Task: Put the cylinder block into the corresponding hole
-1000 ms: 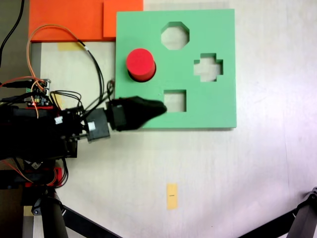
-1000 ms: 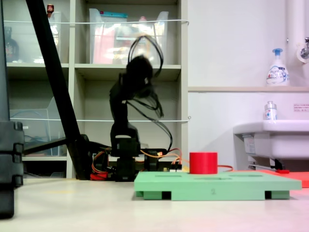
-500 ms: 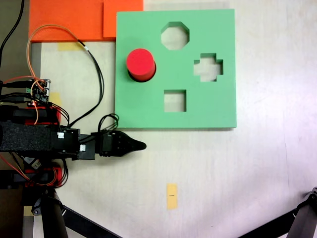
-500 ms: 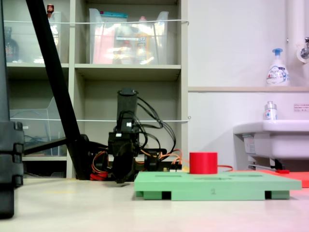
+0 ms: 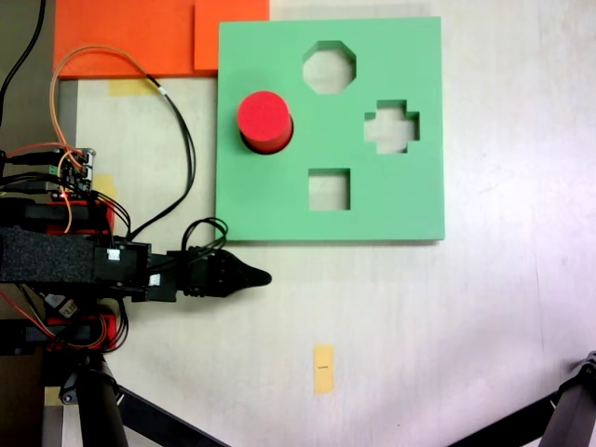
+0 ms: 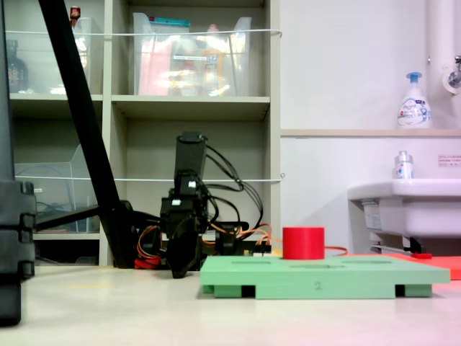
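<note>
Your cylinder (image 5: pixel 264 119) stands upright, its axis vertical and flat round top up, set in the board (image 5: pixel 391 200) at the first exterior view's left, covering the round hole. In the second exterior view it rises well above the board's top face. Your pincer (image 5: pixel 253 277) lies low on the desk (image 5: pixel 419 317) just off the board's near edge, tip towards the first exterior view's right, its jaws drawn together on nothing. A small dark mark on the board's front edge reads as a 2.
</note>
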